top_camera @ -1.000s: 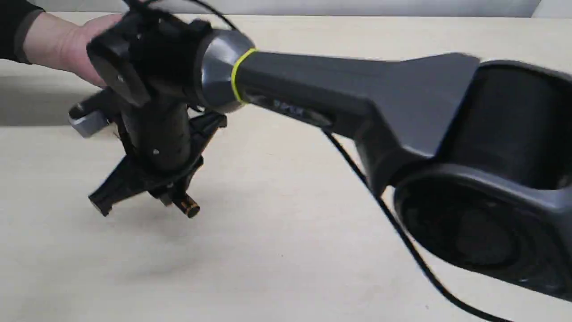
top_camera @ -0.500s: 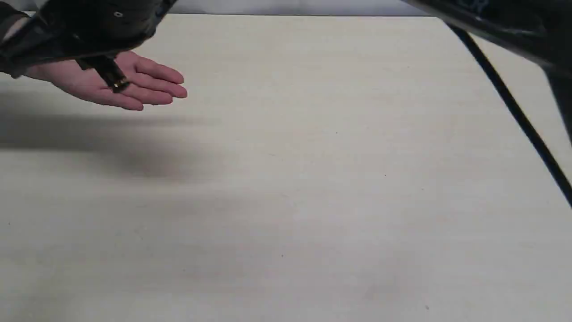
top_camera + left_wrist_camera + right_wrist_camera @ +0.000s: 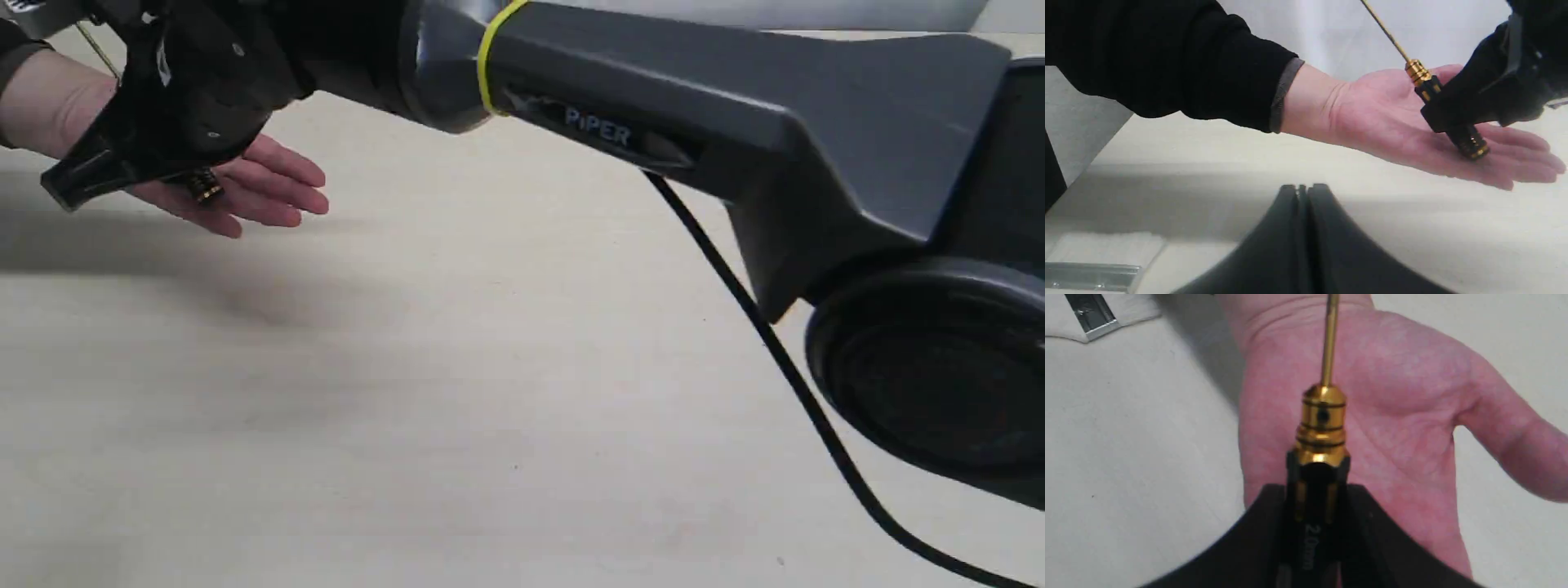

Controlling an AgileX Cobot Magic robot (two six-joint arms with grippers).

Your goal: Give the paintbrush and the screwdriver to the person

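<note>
1. The right gripper (image 3: 1314, 500) is clamped on the screwdriver's (image 3: 1322, 416) black handle. This is at the upper left of the exterior view, and the butt seems to rest on the person's (image 3: 1392, 114) open fingers. Released at this tilt, it could roll off the flat hand.
2. The shaft slants up over the wrist, so pressing further could jab the palm or the forearm.
3. The left gripper (image 3: 1302, 190) is closed on nothing. The paintbrush (image 3: 1106, 249) lies on the table at the lower left of the left wrist view, and a careless swing could knock it.

One screwdriver (image 3: 1321, 428) and one paintbrush (image 3: 1098, 253) are showing. One hand (image 3: 1392, 118) is appearing, alongside two grippers: left gripper (image 3: 1302, 190), right gripper (image 3: 1314, 510).
</note>
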